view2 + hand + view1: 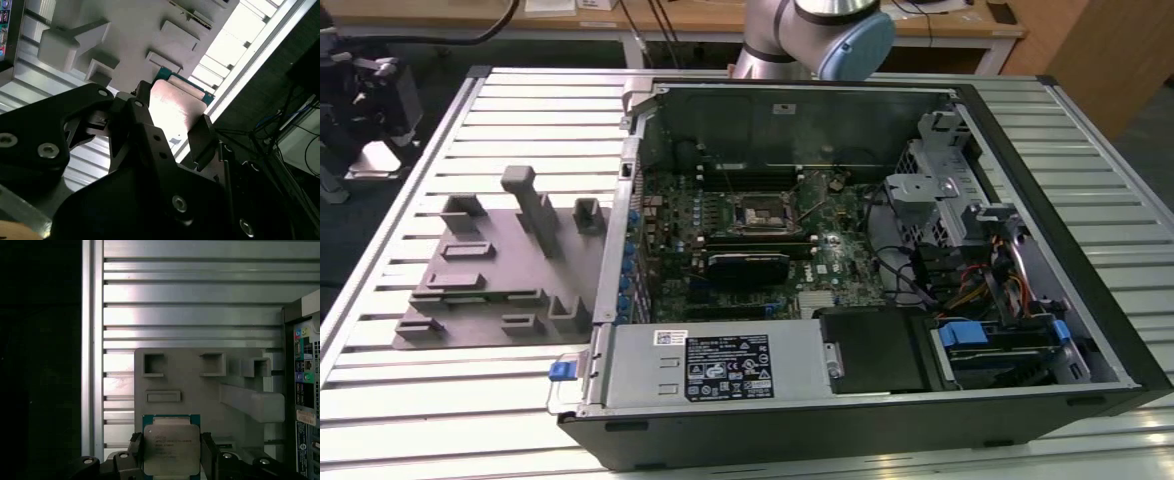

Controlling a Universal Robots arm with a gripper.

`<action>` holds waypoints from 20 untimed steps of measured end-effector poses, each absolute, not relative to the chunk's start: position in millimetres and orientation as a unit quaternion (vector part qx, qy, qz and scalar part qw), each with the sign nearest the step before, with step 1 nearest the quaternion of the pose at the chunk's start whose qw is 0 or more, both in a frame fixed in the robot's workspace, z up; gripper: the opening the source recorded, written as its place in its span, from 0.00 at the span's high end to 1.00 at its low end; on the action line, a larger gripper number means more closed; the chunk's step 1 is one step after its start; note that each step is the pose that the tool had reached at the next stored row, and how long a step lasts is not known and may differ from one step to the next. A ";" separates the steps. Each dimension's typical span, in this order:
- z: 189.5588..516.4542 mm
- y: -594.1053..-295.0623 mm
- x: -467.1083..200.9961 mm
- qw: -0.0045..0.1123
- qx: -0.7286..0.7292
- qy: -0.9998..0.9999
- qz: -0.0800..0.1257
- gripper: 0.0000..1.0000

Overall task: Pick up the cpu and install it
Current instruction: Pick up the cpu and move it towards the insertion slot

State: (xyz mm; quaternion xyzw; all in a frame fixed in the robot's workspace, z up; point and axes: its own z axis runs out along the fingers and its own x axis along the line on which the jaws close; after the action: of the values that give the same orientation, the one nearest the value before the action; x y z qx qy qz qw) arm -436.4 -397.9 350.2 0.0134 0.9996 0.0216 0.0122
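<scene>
Clamps cpu (171,445) by opposite edges in gripper (172,460), near grey holder block (200,390); needs level carriage, steady squeeze, no twist.

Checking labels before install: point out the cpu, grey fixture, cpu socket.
cpu (171,450): first wrist view, middle of metal lid.
grey fixture (200,390): first wrist view, bare flat face.
cpu socket (761,212): exterior view, centre of socket.

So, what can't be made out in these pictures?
1. The cpu, first wrist view: one edge hidden by the gripper.
2. The socket, exterior view: too small to tell if empty.
3. The arm, exterior view: cut off at the top edge.
</scene>
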 end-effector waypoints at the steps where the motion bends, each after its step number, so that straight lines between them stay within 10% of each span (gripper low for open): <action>1: 352.9 -397.8 -436.4 0.012 0.013 1.000 0.022 0.46; 20: 385.9 -396.8 -436.4 0.012 0.013 1.000 0.022 0.46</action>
State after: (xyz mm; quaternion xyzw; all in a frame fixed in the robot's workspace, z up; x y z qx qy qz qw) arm -436.4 -396.8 385.9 0.0134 0.9996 0.0216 0.0123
